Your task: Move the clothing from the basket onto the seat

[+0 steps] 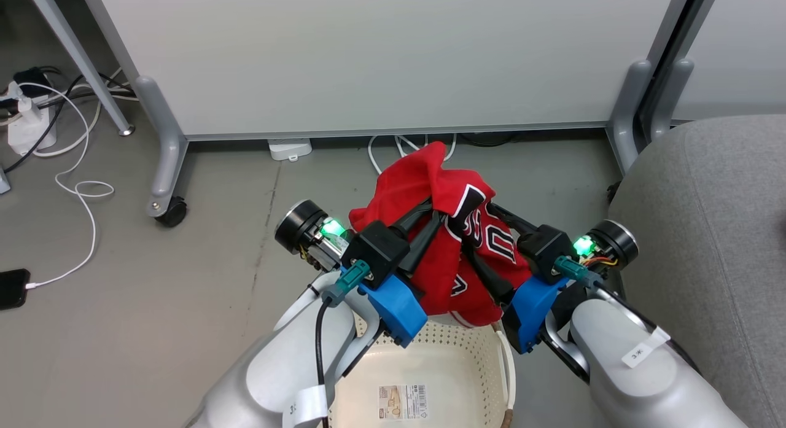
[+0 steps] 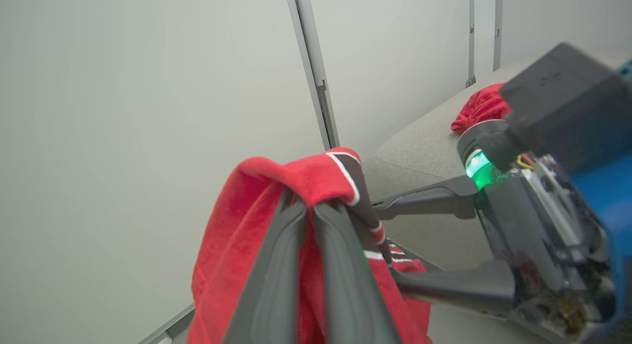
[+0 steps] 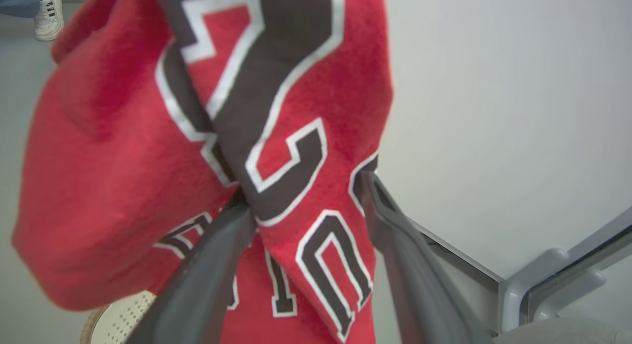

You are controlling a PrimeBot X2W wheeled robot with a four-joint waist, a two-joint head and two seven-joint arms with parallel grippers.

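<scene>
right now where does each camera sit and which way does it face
head: on the head, facing forward and down at the jersey above the basket; both forearms, left gripper and right gripper show.
left wrist: on the left wrist, facing along its fingers, shut on the jersey, toward the seat; right gripper shows too.
right wrist: on the right wrist, facing along its fingers into the jersey's numbers.
shared: all three see the jersey.
</scene>
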